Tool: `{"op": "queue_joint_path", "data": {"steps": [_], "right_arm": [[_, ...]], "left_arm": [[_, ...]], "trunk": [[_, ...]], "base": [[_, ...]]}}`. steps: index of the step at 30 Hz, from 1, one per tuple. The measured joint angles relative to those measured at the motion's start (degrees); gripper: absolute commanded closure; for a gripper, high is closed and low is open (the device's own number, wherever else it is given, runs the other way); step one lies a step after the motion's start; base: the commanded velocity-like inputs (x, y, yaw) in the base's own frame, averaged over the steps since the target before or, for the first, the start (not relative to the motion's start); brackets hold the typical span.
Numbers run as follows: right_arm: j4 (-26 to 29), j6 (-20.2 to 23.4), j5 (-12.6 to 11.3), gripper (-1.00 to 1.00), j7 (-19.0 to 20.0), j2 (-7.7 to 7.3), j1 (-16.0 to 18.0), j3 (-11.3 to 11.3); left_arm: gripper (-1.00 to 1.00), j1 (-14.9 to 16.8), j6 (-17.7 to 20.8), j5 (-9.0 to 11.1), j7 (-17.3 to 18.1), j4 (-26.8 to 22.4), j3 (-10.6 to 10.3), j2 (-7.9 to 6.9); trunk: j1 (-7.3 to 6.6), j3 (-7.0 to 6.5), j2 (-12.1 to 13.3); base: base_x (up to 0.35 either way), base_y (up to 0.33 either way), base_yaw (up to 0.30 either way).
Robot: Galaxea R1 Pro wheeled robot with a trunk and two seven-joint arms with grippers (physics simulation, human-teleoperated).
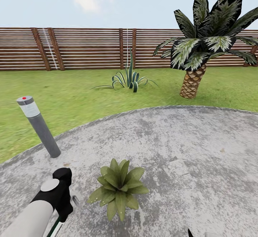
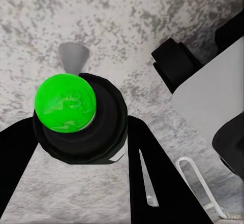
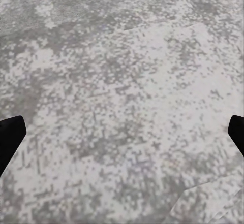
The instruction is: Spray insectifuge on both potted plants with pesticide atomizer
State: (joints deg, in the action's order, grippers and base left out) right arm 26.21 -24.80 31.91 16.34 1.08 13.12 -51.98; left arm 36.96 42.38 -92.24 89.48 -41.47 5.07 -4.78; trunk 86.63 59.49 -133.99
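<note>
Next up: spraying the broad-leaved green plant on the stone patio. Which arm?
Left. The left gripper grips the dark bottle with a bright green top, close beside the broad-leaved green plant. The right gripper is open and empty over the grey mottled stone patio.

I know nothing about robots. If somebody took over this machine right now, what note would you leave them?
Left gripper: closed around the pesticide atomizer, a dark bottle whose top shows bright green, held over the patio.
Right gripper: open, empty, fingers wide apart above bare stone.
Plants: the broad-leaved potted plant is on the patio just ahead, beside the left arm; its pot is hidden by leaves. A spiky plant stands farther off on the lawn; no pot can be made out.
Done: atomizer picked up.
Left: spray both plants fully; only small pale specks on the broad-leaved one's lower leaves so far.
</note>
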Motion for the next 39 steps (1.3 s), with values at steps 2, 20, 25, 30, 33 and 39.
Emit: {"op": "queue_joint_path", "data": {"steps": [2,20,25,30,33,39], "right_arm": [[0.0,0.04,0.0,-1.0,0.06,-0.04,0.0,0.0],[0.23,0.07,0.08,-1.0,0.04,-0.69,-0.01,-0.18],[0.17,0.12,0.05,-1.0,0.1,-0.69,-0.01,-0.18],[0.21,0.12,0.03,-1.0,0.16,-0.69,-0.01,-0.18],[0.21,0.12,0.05,-1.0,0.15,-0.69,-0.01,-0.18],[0.13,0.12,0.08,-1.0,0.17,-0.69,-0.01,-0.14]], "left_arm": [[1.0,0.01,0.0,0.05,0.0,-0.24,-0.01,0.06],[1.0,0.54,-0.08,-0.02,0.0,-0.76,-0.27,2.64],[1.0,0.04,-0.23,-0.02,0.0,-0.65,0.71,1.02],[1.0,-0.23,-0.34,0.46,0.0,-0.04,0.99,0.86],[1.0,-0.09,-0.23,3.33,-1.56,-0.42,0.91,0.93],[1.0,0.78,0.07,5.81,-4.27,-0.64,0.78,1.3]], "trunk": [[0.0,0.0,0.0],[0.0,0.0,0.0],[0.0,0.0,0.0],[0.0,0.0,0.0],[0.0,0.0,0.0],[0.0,0.0,0.0]], "base": [[0.011,0.0,0.0],[0.057,0.0,0.0],[0.0,0.0,0.0],[0.0,0.0,0.0],[0.0,0.0,0.0],[0.0,0.0,0.0]]}}
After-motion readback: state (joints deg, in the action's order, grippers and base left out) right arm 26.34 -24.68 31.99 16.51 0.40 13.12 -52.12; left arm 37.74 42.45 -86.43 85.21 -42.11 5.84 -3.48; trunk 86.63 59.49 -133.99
